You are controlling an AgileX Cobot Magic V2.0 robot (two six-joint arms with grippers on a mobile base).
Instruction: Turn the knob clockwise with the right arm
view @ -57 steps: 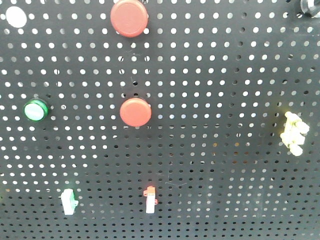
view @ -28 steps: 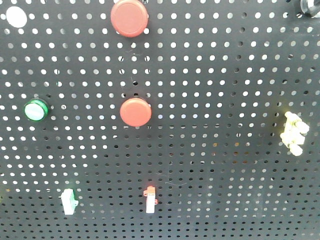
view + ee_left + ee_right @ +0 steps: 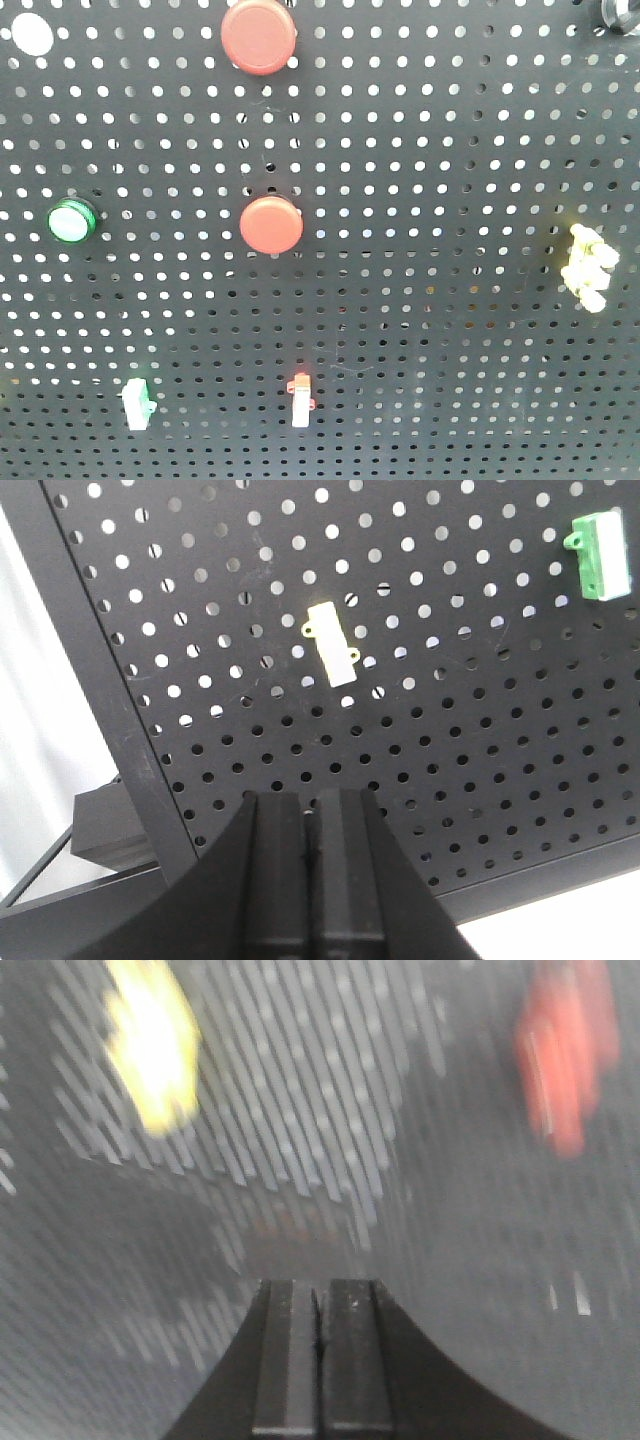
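Observation:
The knob (image 3: 621,14) is small, dark and silvery-rimmed, and is cut off by the top right corner of the front view on the black pegboard (image 3: 420,120). Neither gripper shows in that view. My right gripper (image 3: 319,1290) is shut and empty in front of the pegboard. Its view is smeared by motion, with a yellow blur (image 3: 150,1040) at upper left and a red blur (image 3: 565,1055) at upper right; the knob does not show there. My left gripper (image 3: 313,805) is shut and empty near the board's lower left corner.
Two red round buttons (image 3: 259,35) (image 3: 271,223), a green-ringed button (image 3: 72,220), a yellow part (image 3: 585,265), a red-and-white switch (image 3: 300,398) and a green-and-white switch (image 3: 137,403) sit on the board. The left wrist view shows a cream switch (image 3: 333,644) and a green one (image 3: 597,552).

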